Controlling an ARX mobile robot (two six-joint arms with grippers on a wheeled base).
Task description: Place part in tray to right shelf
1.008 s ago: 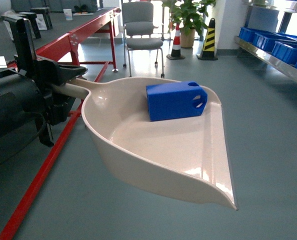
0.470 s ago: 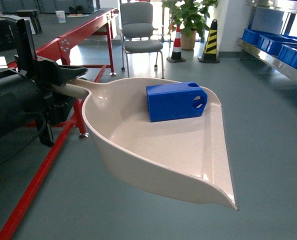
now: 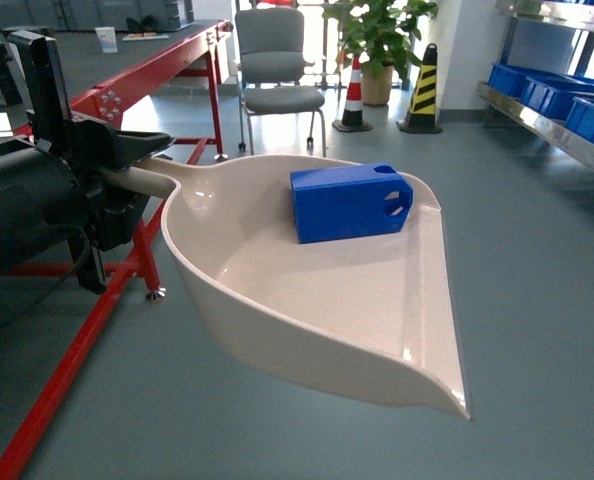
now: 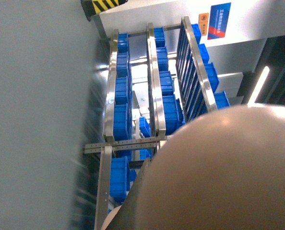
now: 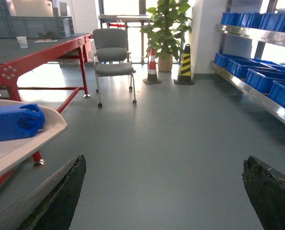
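In the head view my left gripper (image 3: 137, 162) is shut on the handle of the cream tray (image 3: 277, 300) and holds it level over the floor. The blue part (image 3: 349, 203) lies on its side at the back of the tray. In the left wrist view the tray's underside (image 4: 229, 177) fills the lower right and hides the jaws. The right shelf (image 3: 552, 125), steel and loaded with blue crates, stands well off at the far right. My right gripper (image 5: 164, 191) is open over bare floor, to the right of the tray (image 5: 27, 143) and the part (image 5: 13, 122).
A red-framed dark-topped table (image 3: 127, 80) runs along the left, one leg (image 3: 149, 265) close under the tray's handle. Straight ahead are a grey chair (image 3: 275, 70), a potted plant (image 3: 377, 35) and traffic cones (image 3: 424, 90). The shelf (image 5: 255, 88) lines the right side.
The room has come slightly nearer in the head view, and the red table's leg has come out from behind the tray. Tray and part keep their place before the camera.
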